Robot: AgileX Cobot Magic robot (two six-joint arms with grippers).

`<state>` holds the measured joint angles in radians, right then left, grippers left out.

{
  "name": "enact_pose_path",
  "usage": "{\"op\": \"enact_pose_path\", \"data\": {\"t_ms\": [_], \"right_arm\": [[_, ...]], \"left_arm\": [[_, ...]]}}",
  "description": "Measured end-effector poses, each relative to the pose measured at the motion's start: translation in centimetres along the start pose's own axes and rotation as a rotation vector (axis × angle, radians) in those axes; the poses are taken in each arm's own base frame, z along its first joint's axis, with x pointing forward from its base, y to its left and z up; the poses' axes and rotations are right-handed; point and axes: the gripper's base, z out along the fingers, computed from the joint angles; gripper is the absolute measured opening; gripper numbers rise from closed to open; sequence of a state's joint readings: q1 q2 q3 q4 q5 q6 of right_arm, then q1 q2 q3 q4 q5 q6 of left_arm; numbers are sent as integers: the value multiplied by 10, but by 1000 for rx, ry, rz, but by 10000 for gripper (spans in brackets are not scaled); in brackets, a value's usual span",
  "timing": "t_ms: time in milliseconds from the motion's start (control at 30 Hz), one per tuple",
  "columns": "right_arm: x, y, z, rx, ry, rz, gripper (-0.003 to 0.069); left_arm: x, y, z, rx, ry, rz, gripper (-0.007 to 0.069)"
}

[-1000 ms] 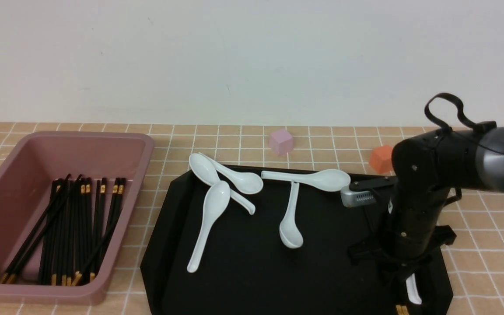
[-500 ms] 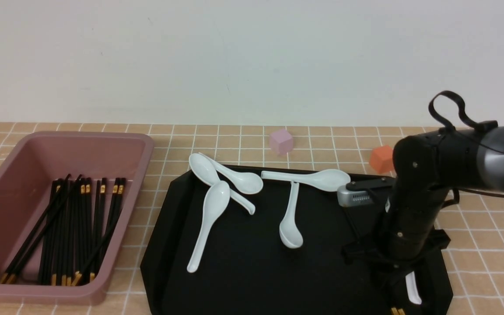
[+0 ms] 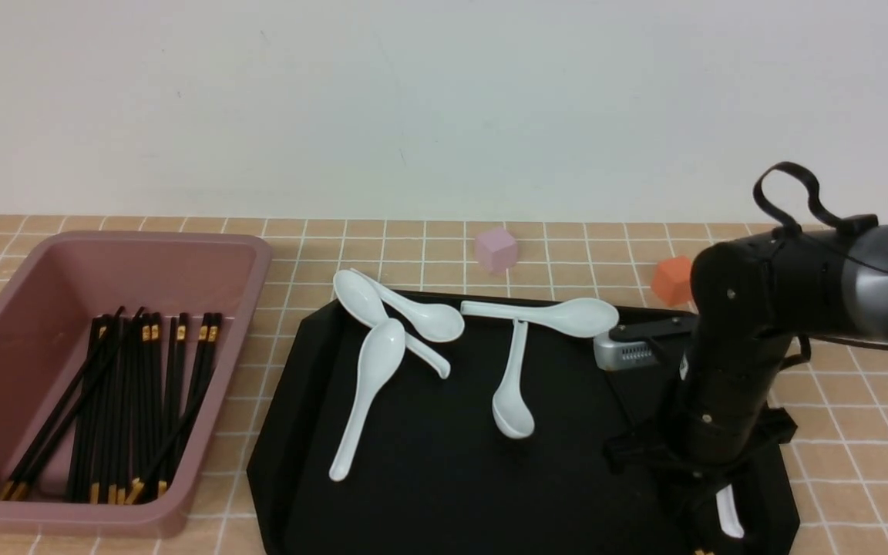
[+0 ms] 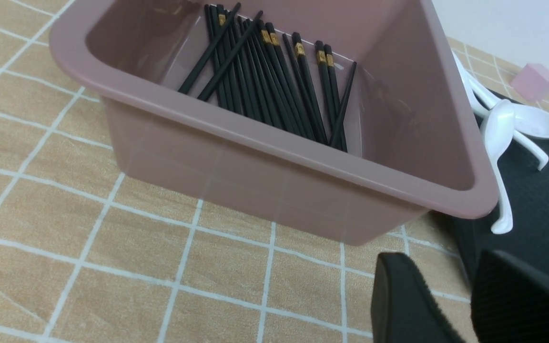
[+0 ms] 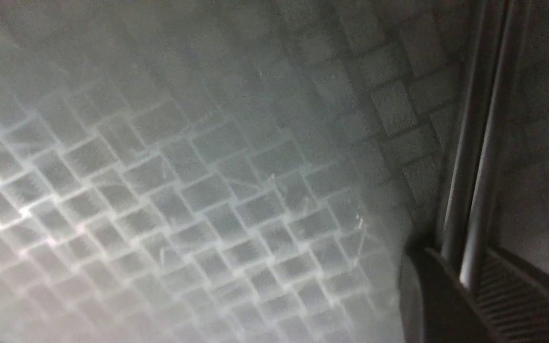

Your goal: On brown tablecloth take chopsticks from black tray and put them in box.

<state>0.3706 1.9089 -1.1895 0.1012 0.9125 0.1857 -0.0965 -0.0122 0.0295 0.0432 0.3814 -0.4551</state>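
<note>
No text, label, brand, number or sign can be read in any view. The gold bands (image 4: pixel 298 49) on the chopsticks (image 4: pixel 274 95) lying in the box (image 4: pixel 274 150) at the left edge of the surface may carry marks, but they are too small to make out.

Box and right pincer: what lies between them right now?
Front view shows a strip of tablecloth, then the tray carrying five white spoons, between the box and the right pincer.
</note>
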Motion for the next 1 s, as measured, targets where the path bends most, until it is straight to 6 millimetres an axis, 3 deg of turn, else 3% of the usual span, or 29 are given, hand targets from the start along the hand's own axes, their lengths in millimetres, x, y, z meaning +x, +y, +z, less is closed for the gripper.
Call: {"op": "enact_pose_path", "data": {"t_ms": [167,333,367,467,533,633,800,933,1000], "right_arm": [[20,-3,-36,28,39,-8,130],[34,-2,-84,-9,-65,-8,130],[33,-1,-85,-14,-67,-7,130],[29,21,-132,-172,-215,-20,130],[27,32,-143,-223,-258,-43,130],[18,87,-174,-421,-379,-134,130],[-1,166,-172,-620,-489,-200,130],[-22,226,-136,-738,-539,-167,130],[-33,255,-108,-777,-563,-138,130]], "left_arm": [[0,0,0,0,0,0,239],[0,0,0,0,0,0,239],[0,0,0,0,0,0,239],[0,0,0,0,0,0,239],[0,0,0,0,0,0,239],[0,0,0,0,0,0,239],[0,0,0,0,0,0,239],[0,0,0,0,0,0,239],[0,0,0,0,0,0,239]]}}
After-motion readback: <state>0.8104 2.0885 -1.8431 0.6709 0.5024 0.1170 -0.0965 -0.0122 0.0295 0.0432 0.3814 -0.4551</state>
